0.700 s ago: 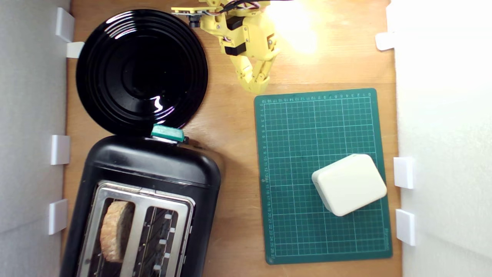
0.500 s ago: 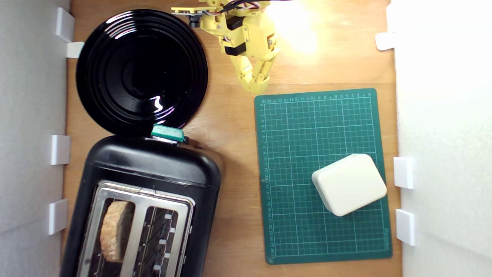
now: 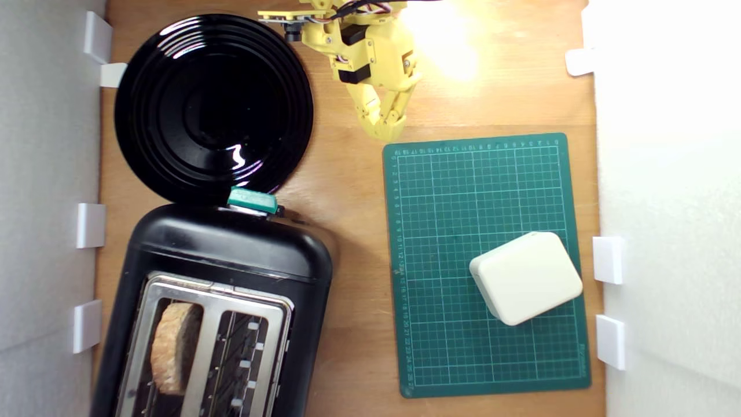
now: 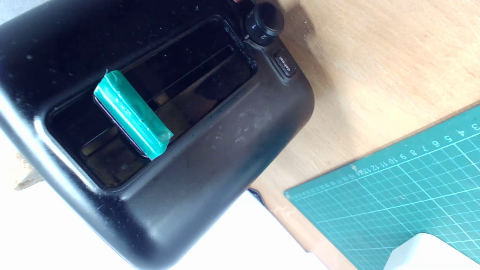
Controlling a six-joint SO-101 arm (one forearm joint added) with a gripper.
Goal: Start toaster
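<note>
- Yellow plastic formed your end effector [image 3: 386, 124], which hung above bare wood near the far edge of the tabletop [image 3: 347, 174]; its fingers looked drawn together to a point, with nothing between them.
- You had it just off the corner of the green cutting mat [image 3: 486, 260], beside the round black plate [image 3: 213, 107] and well apart from anything it needed to press.
- Next out, your wrist view caught the teal-green lever [image 4: 131, 114] sitting in its recessed slot on the end face of the toaster [image 3: 231, 255], apparently at the raised end of its travel, so I judged the start step was not yet done.
- You also had a numbered dial [image 4: 262, 20] and a small button [image 4: 285, 63] close by the lever's recess.
- Farthest off, a slice of bread [image 3: 173, 347] stood in the slot on the exterior view's left, and a cream box [image 3: 525, 277] rested on the mat.
- Risks I saw for you: the plate lay touching or nearly touching the lever end, so a low approach could clip its rim; a narrow closed tip might slide off the taped lever; a slanted push could shove the toaster along the wood instead of latching it.
</note>
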